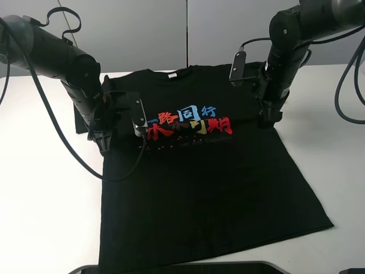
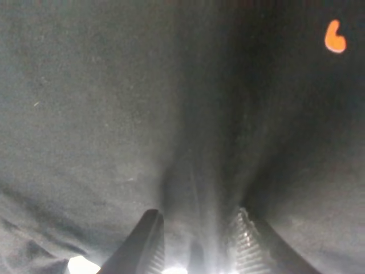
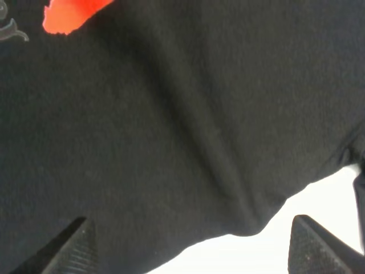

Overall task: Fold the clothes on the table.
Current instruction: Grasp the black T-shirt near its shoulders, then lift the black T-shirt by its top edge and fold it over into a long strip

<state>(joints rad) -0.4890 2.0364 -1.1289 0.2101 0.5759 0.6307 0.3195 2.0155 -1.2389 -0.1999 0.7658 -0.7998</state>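
Observation:
The clothes, a black T-shirt (image 1: pixel 199 188) with a red, blue and yellow print (image 1: pixel 188 123), lie flat on the white table (image 1: pixel 40 200), collar at the far side. My left gripper (image 1: pixel 105 142) presses down on the shirt's left side by the sleeve. In the left wrist view its fingers (image 2: pixel 145 242) stand narrowed on the cloth (image 2: pixel 114 114), with a ridge gathered between them at the gripper (image 2: pixel 197 245). My right gripper (image 1: pixel 269 119) is at the shirt's right edge below the armpit. It stands wide open (image 3: pixel 191 251), straddling the edge of the cloth (image 3: pixel 199 114) and the bare table (image 3: pixel 256 251).
A dark curved object (image 1: pixel 177 267) sits at the table's near edge, touching the shirt's hem. Grey wall panels (image 1: pixel 142 28) stand behind the table. Black cables (image 1: pixel 63 148) loop from the left arm over the tabletop, and others hang at the far right (image 1: pixel 348 97).

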